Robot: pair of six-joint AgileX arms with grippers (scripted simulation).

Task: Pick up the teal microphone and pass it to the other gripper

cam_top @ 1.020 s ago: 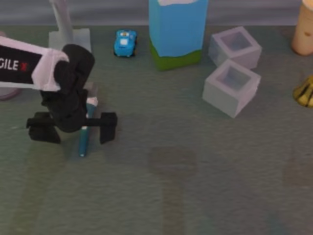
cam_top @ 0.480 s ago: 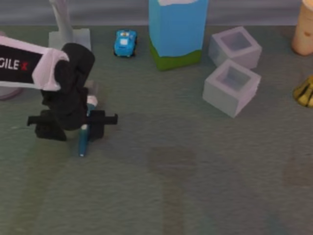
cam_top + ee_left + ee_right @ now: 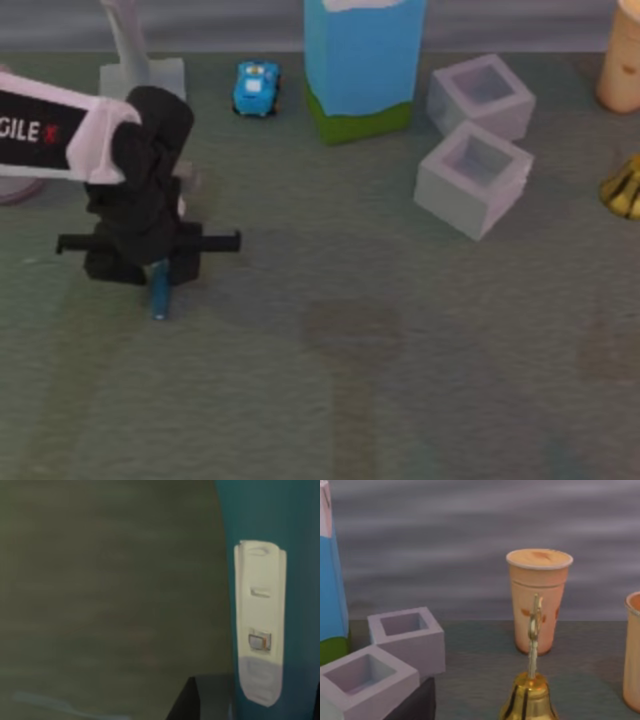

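Microphone (image 3: 160, 295) lies on the table's (image 3: 330, 400) left side, its teal handle poking out below the left gripper (image 3: 150, 262). The jaws have narrowed onto the handle and appear to pinch it. In the left wrist view, the handle's white switch patch (image 3: 259, 650) sits right beside one dark finger.

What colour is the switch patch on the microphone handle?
White, on the teal microphone handle; the left wrist view shows it best.
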